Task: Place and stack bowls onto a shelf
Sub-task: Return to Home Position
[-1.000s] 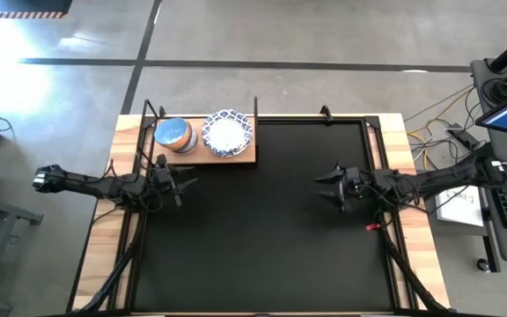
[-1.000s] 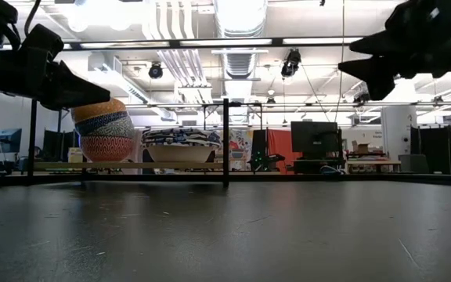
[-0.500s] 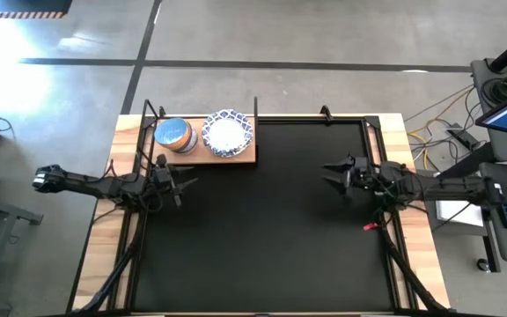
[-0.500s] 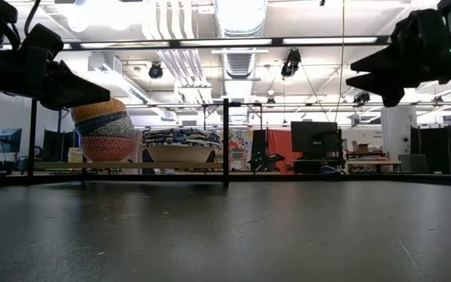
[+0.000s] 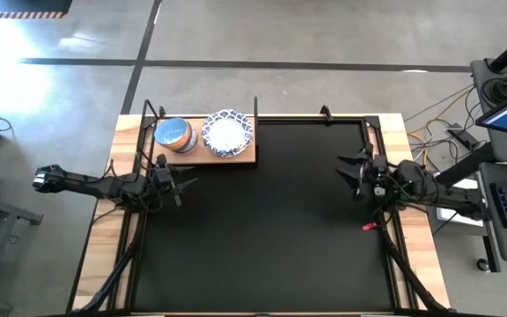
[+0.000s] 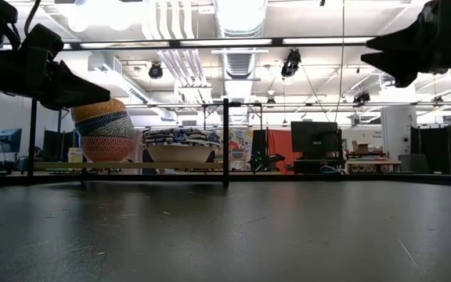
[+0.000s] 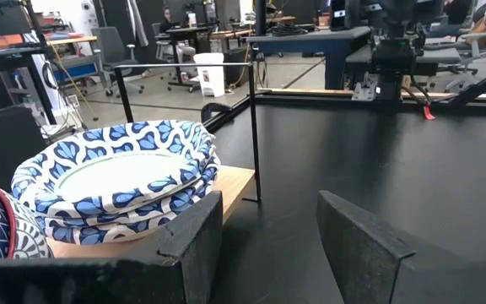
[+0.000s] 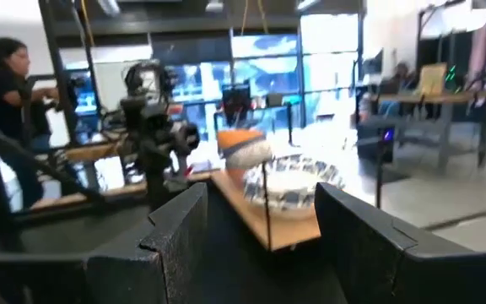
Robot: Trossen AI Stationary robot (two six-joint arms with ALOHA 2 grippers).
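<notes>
Blue-rimmed white bowls (image 5: 228,134) sit stacked at the light-wood shelf (image 5: 246,158)'s right edge. Left pincer (image 5: 186,182) and right pincer (image 5: 346,172) gape, well apart, over the black mat (image 5: 262,233).

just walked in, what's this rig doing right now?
Nothing is held. Two stacks sit on the light-wood shelf with black posts: white bowls with blue patterned rims, and smaller coloured bowls beside them. The left gripper hovers open just in front of the shelf. The right gripper, open and empty, has pulled back toward the right side.
</notes>
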